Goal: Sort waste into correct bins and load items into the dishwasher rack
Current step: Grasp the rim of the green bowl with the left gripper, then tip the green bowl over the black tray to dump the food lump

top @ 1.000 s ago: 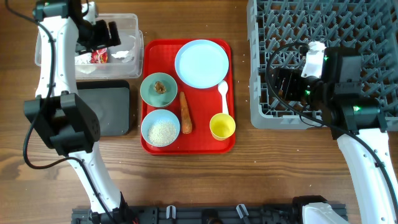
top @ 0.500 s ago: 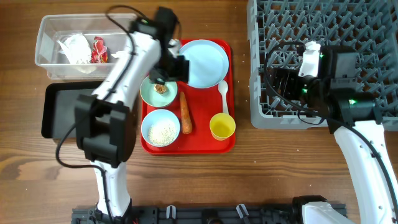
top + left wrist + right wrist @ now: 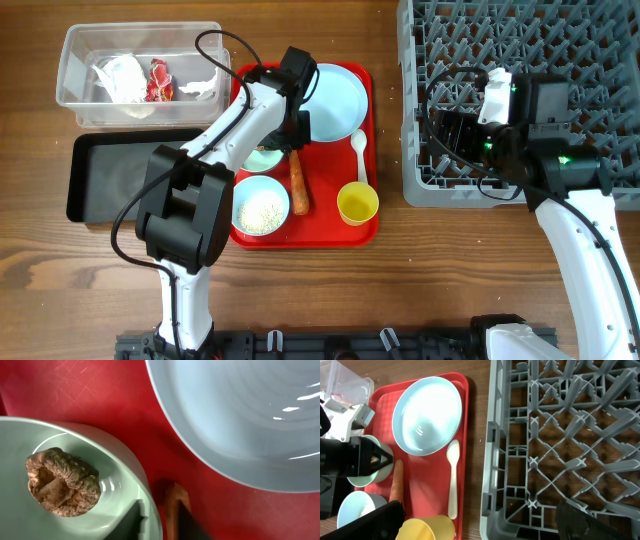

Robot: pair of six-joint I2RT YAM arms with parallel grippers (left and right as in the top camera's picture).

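My left gripper (image 3: pixel 290 150) reaches over the red serving tray, its jaws drawn narrow around the rim of a pale green bowl, beside the upper tip of the orange carrot (image 3: pixel 175 505). That bowl (image 3: pixel 115 462) holds the brown food scrap (image 3: pixel 62 482). The pale blue plate (image 3: pixel 338 95) lies just beyond. A bowl of rice (image 3: pixel 260 210), a white spoon (image 3: pixel 360 155) and a yellow cup (image 3: pixel 357 203) sit on the same tray. My right gripper (image 3: pixel 480 527) hangs open and empty above the near left corner of the grey dishwasher rack (image 3: pixel 600 60).
The clear tub (image 3: pixel 75 100) at the back left holds a crumpled napkin (image 3: pixel 120 75) and red wrappers (image 3: pixel 160 82). The black tray (image 3: pixel 100 175) lies in front of it. The red serving tray (image 3: pixel 330 228) sits between the bins and the rack.
My left arm swung from the clear tub across to the red tray, came down at the rim of the bowl with the brown food scrap and narrowed its jaws. The right arm has stayed still.
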